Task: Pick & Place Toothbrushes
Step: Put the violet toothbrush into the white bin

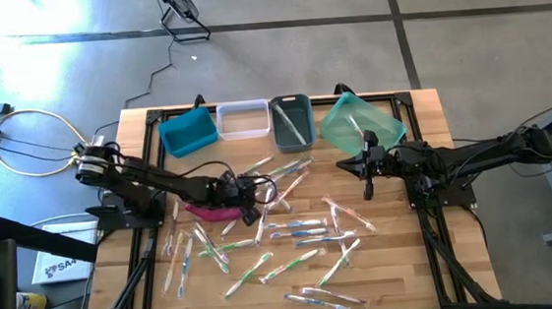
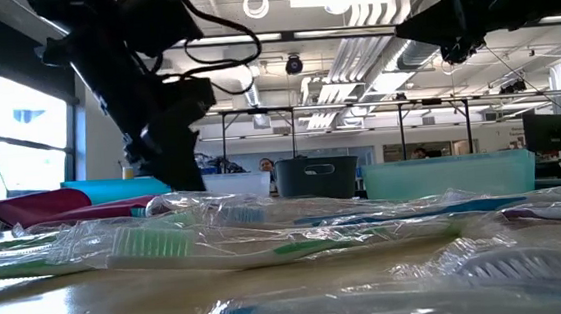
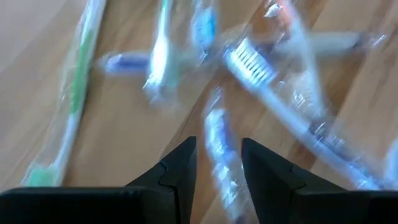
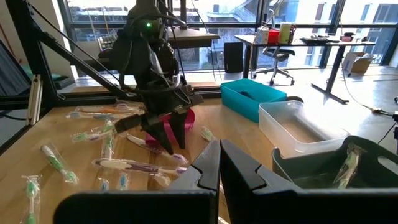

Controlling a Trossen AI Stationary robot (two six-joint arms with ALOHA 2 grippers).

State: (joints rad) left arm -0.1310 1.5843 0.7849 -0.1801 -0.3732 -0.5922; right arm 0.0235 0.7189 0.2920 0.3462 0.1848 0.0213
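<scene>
The left gripper (image 1: pixel 249 189) hangs low over the middle of the wooden desk (image 1: pixel 403 263), its fingers (image 3: pixel 180 171) spread around a wrapped toothbrush with a blue handle (image 3: pixel 219 146) that lies lengthwise in the gap between them; whether the pads press it cannot be told. Just ahead of these fingers more toothbrushes (image 1: pixel 297 234) lie crossed over one another in crinkled clear wrappers, one with white bristles (image 3: pixel 249 60) and one green-handled (image 3: pixel 78 87) off to the side. A magenta pouch (image 1: pixel 212 213) sits just beside the gripper, touching the arm's underside in the high view.

The right gripper (image 1: pixel 366 174) waits higher up, well apart from the left one, fingers (image 4: pixel 208 165) pressed together on nothing. Behind it stands a row of smooth plastic bins along the desk's far edge: blue (image 1: pixel 188 132), clear (image 1: pixel 243 120), grey (image 1: pixel 291 122) with a wrapped brush inside, and a tilted teal one (image 1: pixel 357 123) nearest the right fingers.

The scatter of brushes fills the stretch between both grippers and the near edge, where bare wood shows along the rim and at the corners.
</scene>
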